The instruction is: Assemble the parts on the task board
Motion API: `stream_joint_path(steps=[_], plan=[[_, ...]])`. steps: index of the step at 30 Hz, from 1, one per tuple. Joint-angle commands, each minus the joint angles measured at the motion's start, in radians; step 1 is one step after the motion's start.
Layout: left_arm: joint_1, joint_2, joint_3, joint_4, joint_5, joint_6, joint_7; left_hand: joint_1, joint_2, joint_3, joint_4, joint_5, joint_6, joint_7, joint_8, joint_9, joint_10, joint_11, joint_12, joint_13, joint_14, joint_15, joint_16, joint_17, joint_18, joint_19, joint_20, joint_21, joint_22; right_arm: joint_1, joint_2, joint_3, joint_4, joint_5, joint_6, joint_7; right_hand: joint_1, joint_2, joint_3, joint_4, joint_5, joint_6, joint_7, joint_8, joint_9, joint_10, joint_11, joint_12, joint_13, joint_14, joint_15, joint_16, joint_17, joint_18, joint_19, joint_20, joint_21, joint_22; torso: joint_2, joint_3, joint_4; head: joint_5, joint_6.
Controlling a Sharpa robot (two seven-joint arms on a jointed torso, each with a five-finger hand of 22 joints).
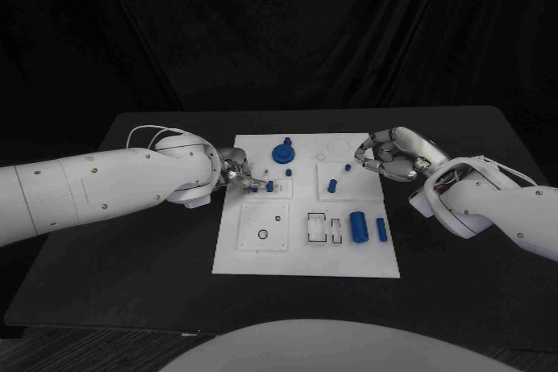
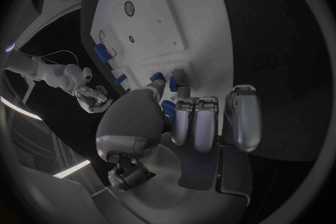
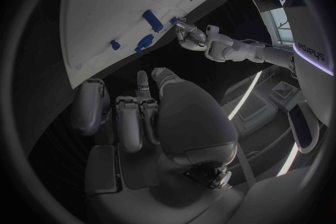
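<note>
The white task board point(image 1: 305, 251) lies in the middle of the table. On it are a round blue gear point(image 1: 283, 154), upright blue pegs point(image 1: 333, 185) and two blue cylinders point(image 1: 358, 227) lying near its right side. My left hand point(image 1: 236, 172) is at the board's left edge, its other fingers curled in. Its thumb and a fingertip point(image 2: 181, 79) hang over small blue pegs point(image 2: 171, 84) standing on the board point(image 2: 161, 17). My right hand point(image 1: 389, 154) hovers by the board's far right corner, fingers point(image 3: 131, 120) curled in on nothing, the board point(image 3: 105, 17) beyond them.
A square inset plate with a round hole point(image 1: 265, 227) and small rectangular slots point(image 1: 318, 227) sit on the board's near half. Black table point(image 1: 128, 259) surrounds the board on every side.
</note>
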Motion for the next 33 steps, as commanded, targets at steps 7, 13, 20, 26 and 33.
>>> stream_joint_path(steps=[7,13,20,26,33], plan=[[-0.002,0.002,0.001,0.000,0.008,-0.022,0.037,0.013,0.018,-0.065,0.007,0.001,-0.036,-0.004,0.026,0.034,0.106,-0.010,0.004,0.264,0.114,-0.016,0.013,0.266,-0.012,0.017,-0.002,-0.011,0.199,-0.003,0.001,0.001,-0.001,-0.001,0.009,-0.018,0.032,-0.005,0.027,-0.001,0.018,-0.010,-0.002,0.016,-0.010,0.102,0.006,0.017,0.270,0.103,0.001,0.025,0.278,-0.008,-0.003,0.001,-0.023,0.176,0.000,-0.0001,-0.0005,0.001,0.000],[-0.002,0.002,0.001,-0.001,0.010,-0.025,0.049,0.018,0.020,-0.067,0.006,0.005,-0.031,-0.006,0.032,0.036,0.106,-0.011,0.004,0.264,0.114,-0.016,0.013,0.266,-0.012,0.017,-0.003,-0.011,0.199,-0.003,0.001,0.001,-0.002,-0.001,0.011,-0.021,0.032,-0.005,0.027,-0.001,0.018,-0.010,-0.002,0.016,-0.010,0.102,0.006,0.017,0.270,0.103,0.001,0.025,0.278,-0.008,-0.003,0.001,-0.023,0.176,0.000,0.0001,-0.0006,0.001,0.000],[-0.002,0.004,0.001,-0.004,0.024,-0.029,0.061,0.024,0.021,-0.067,0.004,0.008,-0.029,-0.007,0.034,0.036,0.106,-0.012,0.004,0.264,0.114,-0.017,0.013,0.266,-0.012,0.017,-0.003,-0.012,0.199,-0.003,0.002,0.001,-0.002,-0.001,0.011,-0.022,0.033,-0.005,0.028,-0.001,0.020,-0.010,-0.002,0.016,-0.010,0.102,0.006,0.017,0.270,0.103,0.001,0.025,0.278,-0.007,-0.005,0.001,-0.027,0.175,0.000,0.0000,0.0000,0.000,0.000],[-0.002,0.005,0.001,-0.005,0.027,-0.031,0.065,0.032,0.022,-0.068,0.003,0.013,-0.031,-0.007,0.033,0.034,0.106,-0.012,0.004,0.264,0.114,-0.017,0.013,0.266,-0.011,0.017,-0.003,-0.012,0.199,-0.003,0.003,0.001,-0.002,-0.001,0.011,-0.023,0.033,-0.005,0.029,-0.002,0.021,-0.010,-0.001,0.016,-0.010,0.102,0.006,0.017,0.270,0.103,0.001,0.025,0.278,-0.007,-0.005,0.001,-0.026,0.175,0.000,-0.0004,-0.0007,0.002,0.000],[-0.002,0.007,0.001,-0.007,0.028,-0.027,0.065,0.034,0.023,-0.068,0.003,0.014,-0.032,-0.007,0.033,0.033,0.106,-0.012,0.004,0.264,0.114,-0.017,0.013,0.266,-0.011,0.016,-0.003,-0.014,0.198,-0.003,0.004,0.001,-0.003,-0.001,0.013,-0.024,0.034,-0.005,0.030,-0.002,0.023,-0.011,-0.001,0.016,-0.010,0.102,0.006,0.017,0.270,0.103,0.001,0.025,0.278,-0.006,-0.006,0.001,-0.029,0.174,0.000,-0.0003,-0.0009,0.002,0.000]])
